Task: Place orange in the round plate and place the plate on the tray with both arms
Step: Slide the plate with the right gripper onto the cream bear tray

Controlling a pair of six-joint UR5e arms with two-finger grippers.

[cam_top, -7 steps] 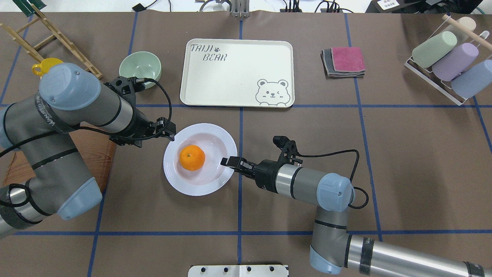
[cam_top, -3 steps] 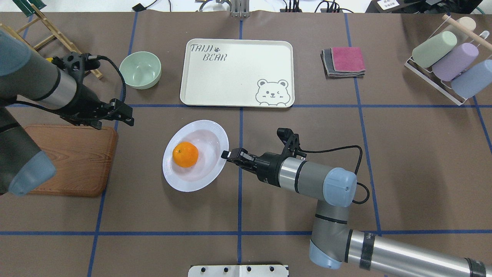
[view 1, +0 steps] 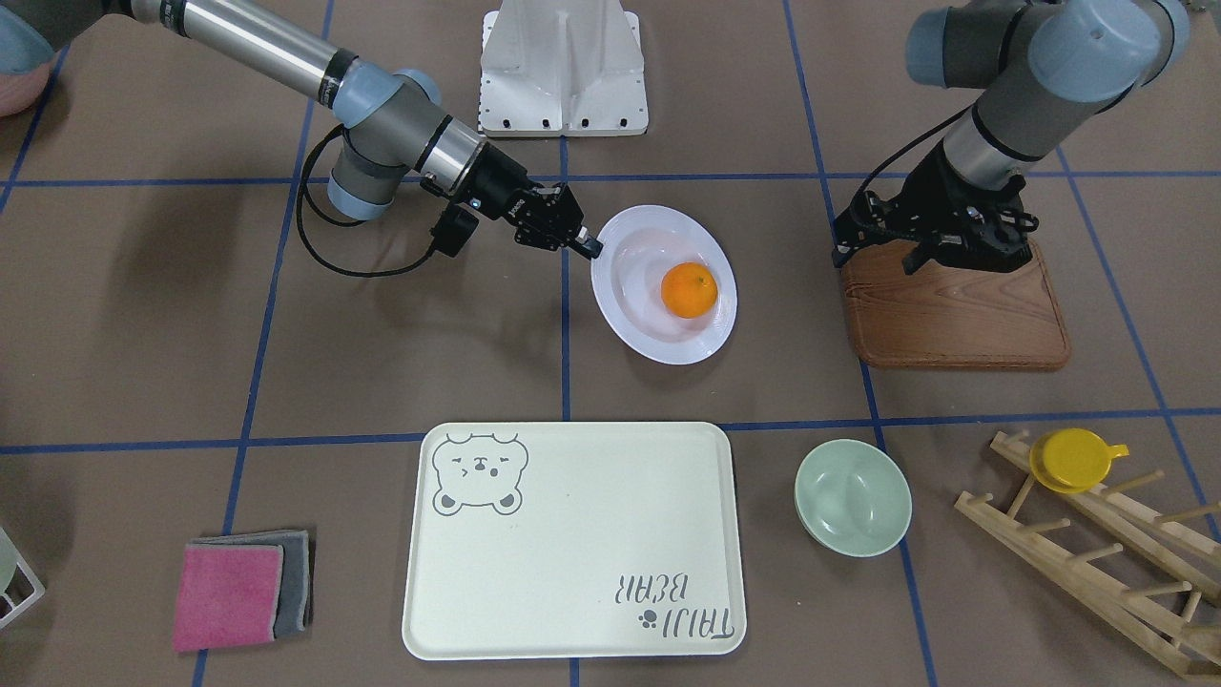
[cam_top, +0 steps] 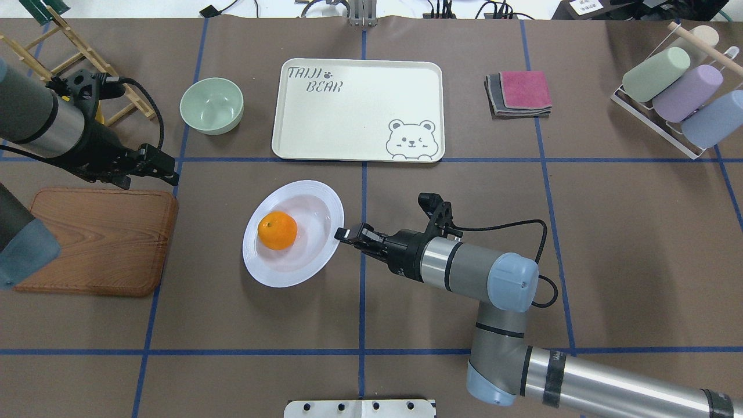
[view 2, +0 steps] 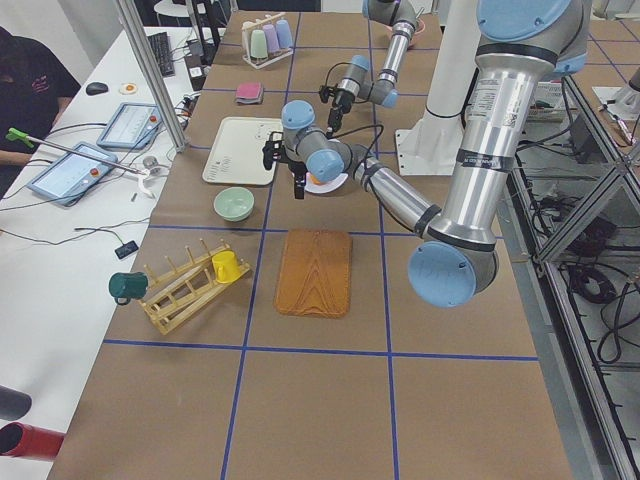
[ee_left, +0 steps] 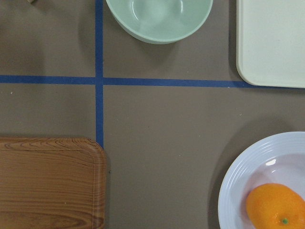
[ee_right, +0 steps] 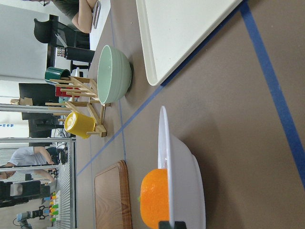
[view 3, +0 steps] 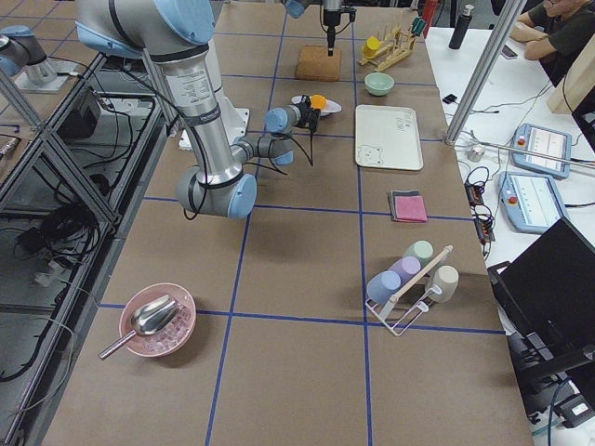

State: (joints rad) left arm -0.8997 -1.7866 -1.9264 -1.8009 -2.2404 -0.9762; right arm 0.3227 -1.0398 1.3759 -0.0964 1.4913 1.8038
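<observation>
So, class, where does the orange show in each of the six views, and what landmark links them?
Front-facing: orange just above centre.
Overhead: orange left of centre.
Exterior left: orange upper middle, partly hidden.
Exterior right: orange top centre.
Left wrist: orange bottom right corner.
Right wrist: orange bottom centre.
Landmark: pale green bowl, in all six views.

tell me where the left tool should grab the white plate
Take the white plate by its wide ribbed rim on the side toward the wooden board, opposite the right tool pinching the other edge. Approach sideways from the board; the rim flares out, and the orange sits in the well.
</observation>
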